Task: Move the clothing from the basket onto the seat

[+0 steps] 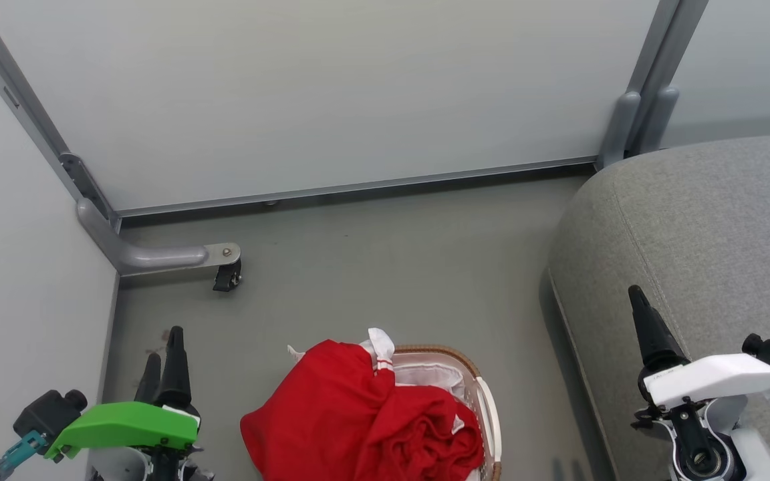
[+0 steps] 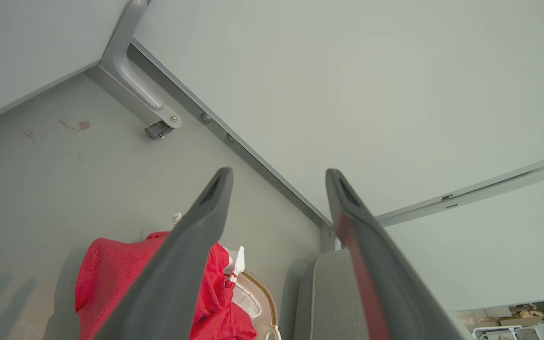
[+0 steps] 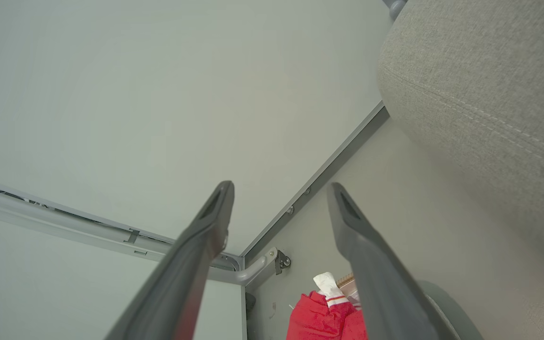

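Left of the seat (image 1: 706, 234), clothing (image 1: 351, 414) overflows the basket (image 1: 448, 354), caster foot (image 1: 227, 275) beyond.

Bare floor (image 1: 371, 260) between basket (image 1: 488, 401) and seat (image 1: 706, 234).

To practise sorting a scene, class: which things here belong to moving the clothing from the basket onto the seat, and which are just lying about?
Belong to the job:
- clothing, red, heaped in and over the basket
- seat, grey
- left gripper and right gripper, both open

Just there:
- partition panels
- caster foot
- floor
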Robot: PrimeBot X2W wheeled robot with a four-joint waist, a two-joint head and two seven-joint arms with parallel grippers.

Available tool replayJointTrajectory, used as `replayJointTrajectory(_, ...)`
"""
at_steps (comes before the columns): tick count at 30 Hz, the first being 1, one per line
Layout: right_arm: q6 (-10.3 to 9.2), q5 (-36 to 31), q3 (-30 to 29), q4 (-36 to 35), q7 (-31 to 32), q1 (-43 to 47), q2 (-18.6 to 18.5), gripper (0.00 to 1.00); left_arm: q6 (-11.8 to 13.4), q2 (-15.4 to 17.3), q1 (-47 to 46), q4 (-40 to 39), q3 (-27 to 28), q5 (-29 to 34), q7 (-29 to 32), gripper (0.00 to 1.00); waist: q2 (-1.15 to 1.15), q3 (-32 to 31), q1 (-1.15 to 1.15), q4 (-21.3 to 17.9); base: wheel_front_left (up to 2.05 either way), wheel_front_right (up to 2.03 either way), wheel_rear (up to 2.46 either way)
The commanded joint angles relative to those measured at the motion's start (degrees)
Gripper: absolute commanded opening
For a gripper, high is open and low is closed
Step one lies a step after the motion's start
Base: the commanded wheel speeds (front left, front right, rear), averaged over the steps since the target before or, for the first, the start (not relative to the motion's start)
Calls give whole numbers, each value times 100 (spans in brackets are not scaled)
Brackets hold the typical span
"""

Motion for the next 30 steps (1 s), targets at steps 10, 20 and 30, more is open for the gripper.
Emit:
replayJointTrajectory(10, 2, -1313, 7, 91, -255, -323, -26, 100, 124, 147, -255, 132, -339, 1100, -249, 100, 0, -9, 0, 13, 0, 0, 0)
replayJointTrajectory(20, 2, -2319, 52, 131, -456, -432, 9, 100, 235, 206, -337, 356, -657, 1891, -448, 100, 0, -29, 0, 47, 0, 0, 0)
replayJointTrajectory(30, 2, -3025, 109, 203, -623, -233, 71, 100, 339, 195, -172, 418, -837, 2489, -615, 100, 0, -65, 0, 38, 0, 0, 0)
